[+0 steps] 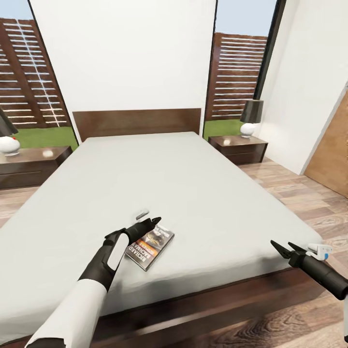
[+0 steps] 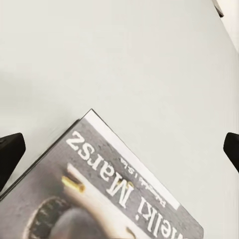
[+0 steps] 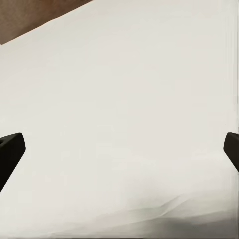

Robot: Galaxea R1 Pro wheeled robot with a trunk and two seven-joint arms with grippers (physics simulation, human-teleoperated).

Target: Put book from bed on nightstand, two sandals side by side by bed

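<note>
Bed (image 1: 193,193): large, pale grey-white mattress on a dark brown frame, filling the middle of the head view, headboard at centre top against the white wall.
Book (image 1: 151,245): flat on the mattress in the lower centre of the head view, near the foot edge, cover up with orange and white lettering; in the left wrist view it lies in the lower middle of the frame (image 2: 114,194).
Left gripper (image 1: 153,222): just over the book's upper-left edge in the head view; whether it touches the cover cannot be told.
Left fingers (image 2: 10,152): spread wide, dark tips at both side edges of the left wrist view, nothing between them but book and mattress.
Right gripper (image 1: 284,248): lower right of the head view, over the bed's foot corner.
Right fingers (image 3: 11,149): wide apart, holding nothing, bare mattress between them.
Nightstands: one at mid-left (image 1: 29,164), one at upper right (image 1: 238,146), each bearing a dark-shaded lamp (image 1: 251,116).
Small grey piece just above the left gripper: part of the gripper.
</note>
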